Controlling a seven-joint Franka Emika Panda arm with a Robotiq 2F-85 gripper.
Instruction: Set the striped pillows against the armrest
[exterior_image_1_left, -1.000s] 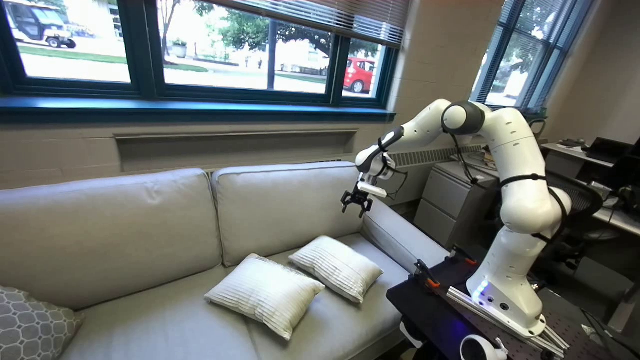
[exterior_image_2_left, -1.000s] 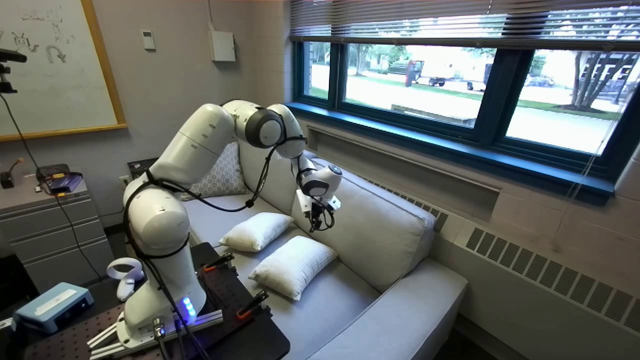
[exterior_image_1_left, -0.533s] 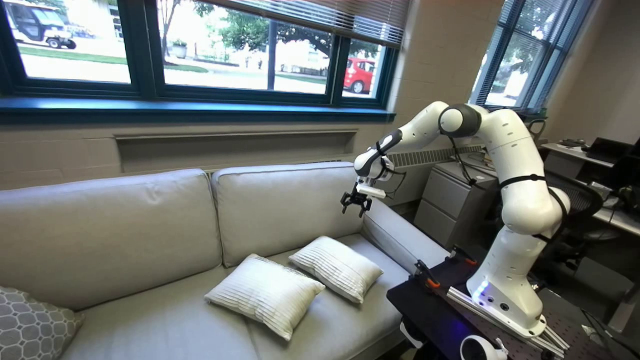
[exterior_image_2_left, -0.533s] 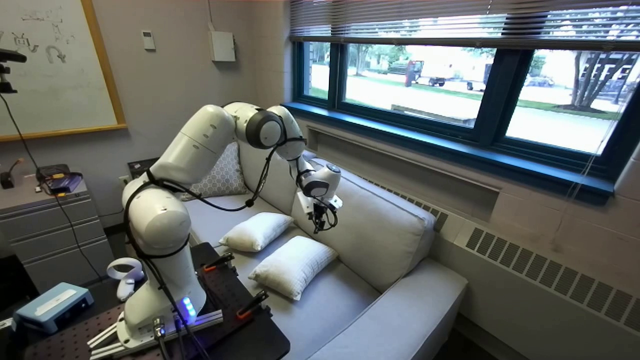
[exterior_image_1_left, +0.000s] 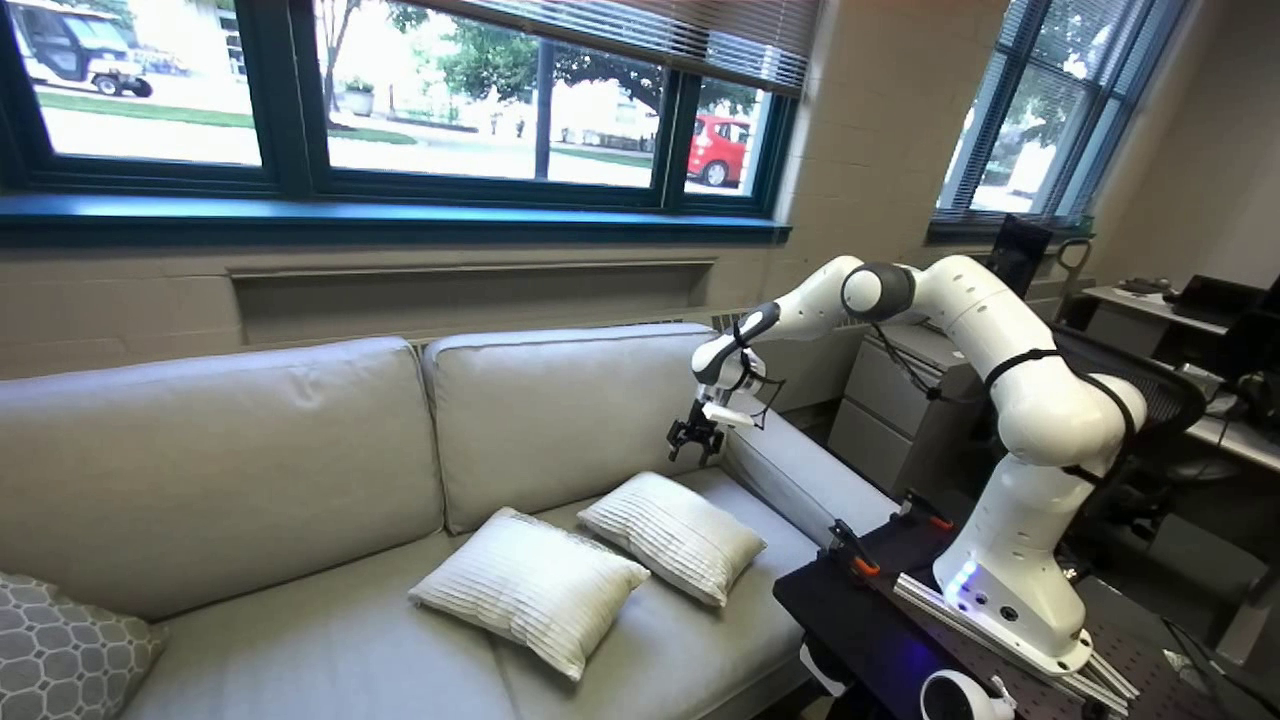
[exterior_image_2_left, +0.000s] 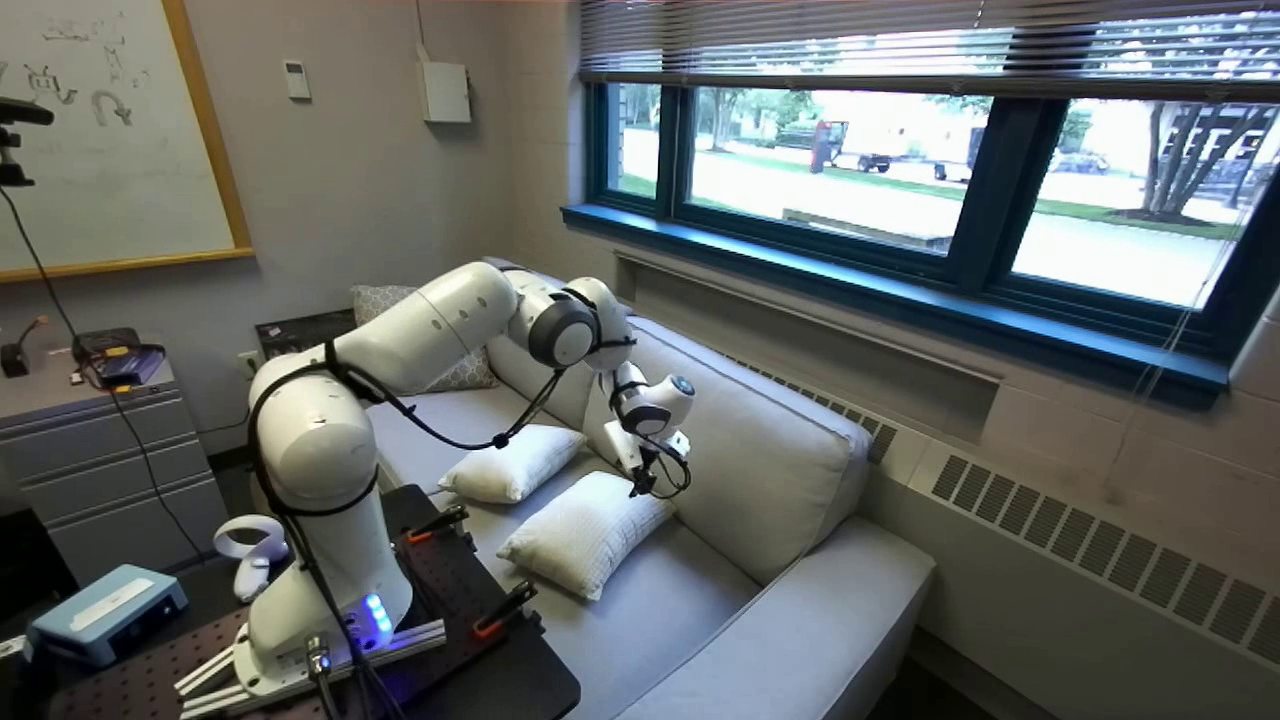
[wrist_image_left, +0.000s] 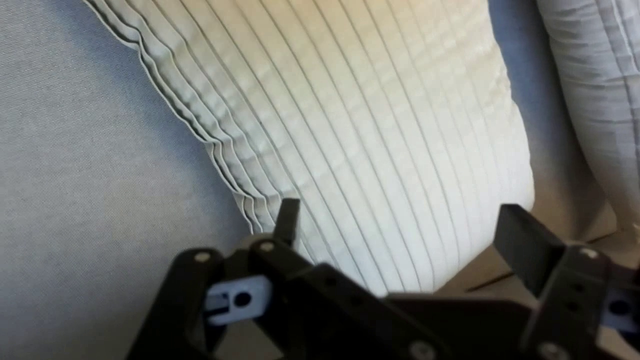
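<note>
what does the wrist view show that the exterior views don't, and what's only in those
Only the wrist view shows screw heads and pale inserts on the fingers.

Only the exterior views show the blue-framed window, white arm and grey patterned cushion.

Shared: the open fingers, sofa seat, nearer striped pillow by those fingers and farther striped pillow, cropped in the wrist view.

The arm (exterior_image_1_left: 985, 312) arches up and over, its wrist (exterior_image_1_left: 716, 360) bent downward, the gripper (wrist_image_left: 400, 220) hanging below with its jaws spread wide.

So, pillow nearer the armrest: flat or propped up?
Flat: both exterior views show the pillow broad side up on the seat, apart from the armrest.
</note>
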